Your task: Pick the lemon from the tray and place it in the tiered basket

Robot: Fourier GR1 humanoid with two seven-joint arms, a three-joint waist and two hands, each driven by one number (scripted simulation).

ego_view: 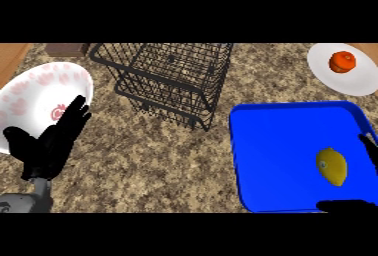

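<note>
Head view looks down on the speckled counter point(148, 160), with the blue tray point(273, 150) at right, probably so the lemon point(331, 166) lies within reach of the right hand point(347, 205). The wire tiered basket point(170, 80) stands beyond, apart from the tray. The left hand point(55, 142) rests open, fingers up, over a pink-patterned plate point(29, 90). The right hand is mostly cut off at the frame's edge. Its visible parts spread either side of the lemon without touching it, likely poised to grasp. The lemon lies on the tray's right half.
</note>
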